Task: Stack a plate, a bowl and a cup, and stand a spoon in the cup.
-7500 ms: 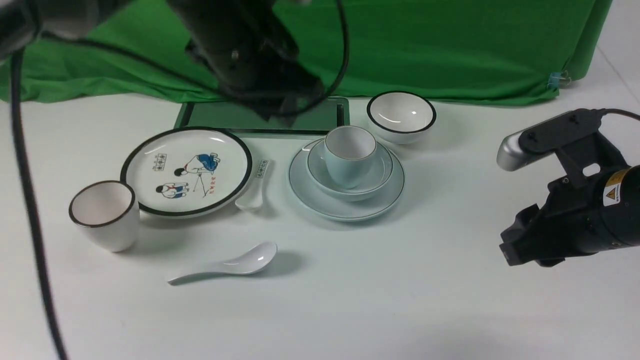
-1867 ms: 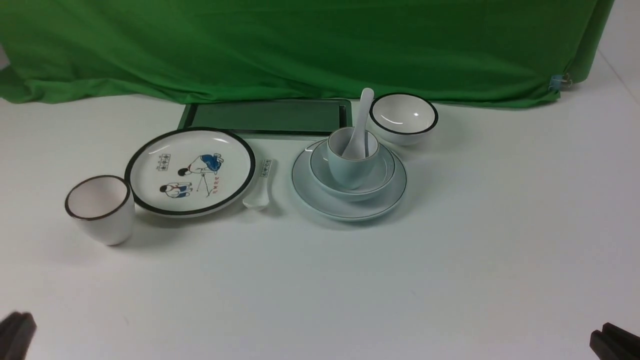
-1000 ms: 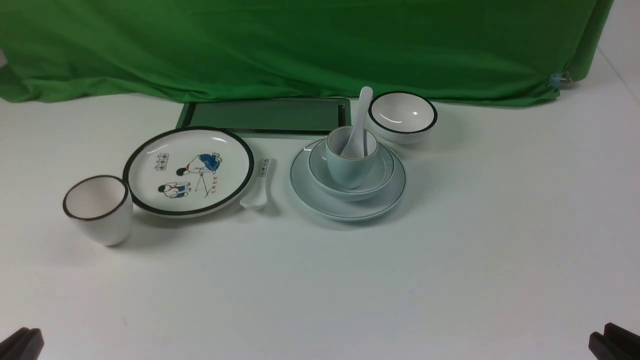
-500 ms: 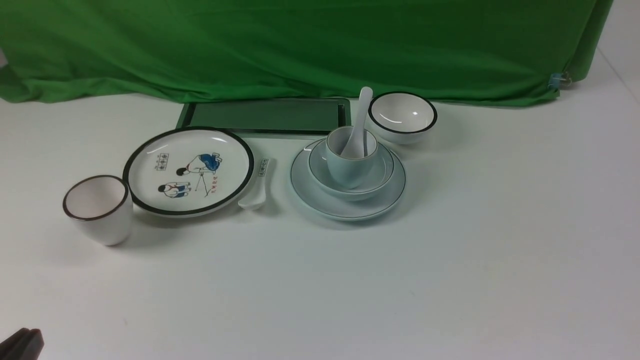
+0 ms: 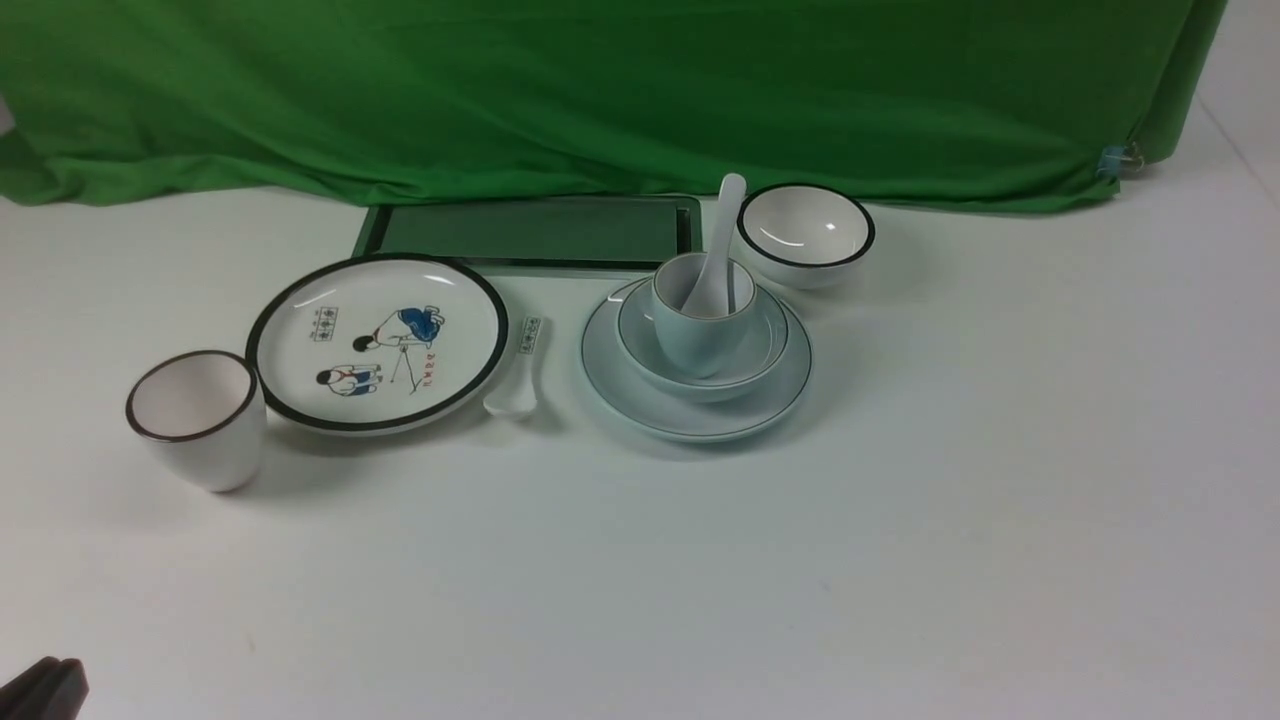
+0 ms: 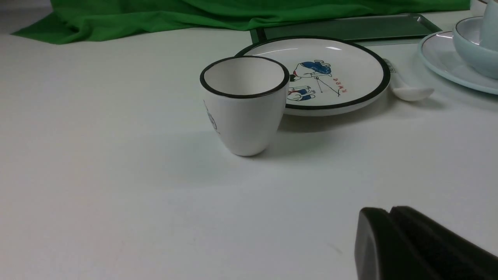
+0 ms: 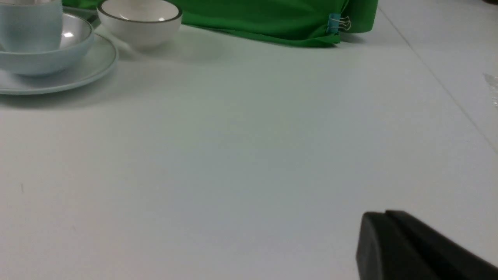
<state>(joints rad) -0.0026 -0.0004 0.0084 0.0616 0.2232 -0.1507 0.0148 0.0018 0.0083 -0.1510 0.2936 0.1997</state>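
The pale blue plate point(image 5: 640, 405) lies mid-table with the shallow pale blue bowl point(image 5: 760, 350) on it and the pale blue cup point(image 5: 695, 345) in the bowl. The plain white spoon point(image 5: 722, 235) stands in the cup, handle leaning to the far right. The stack also shows in the right wrist view: plate point(image 7: 89, 68), bowl point(image 7: 78, 46), cup point(image 7: 31, 27). My left gripper point(image 5: 45, 685) is shut and empty at the near left edge; it shows in the left wrist view point(image 6: 389, 212). My right gripper point(image 7: 383, 216) is shut and empty, out of the front view.
A black-rimmed cartoon plate point(image 5: 378, 340), a dark-rimmed white cup point(image 5: 195, 420) and a marked spoon point(image 5: 515, 385) lie left of the stack. A black-rimmed white bowl point(image 5: 805, 235) sits behind it. A dark tray point(image 5: 530, 232) and green cloth point(image 5: 600, 90) are at the back.
The plain spoon that lay on the table now stands in the cup. Both arms have drawn back to the near edge; the right gripper has left the front view.
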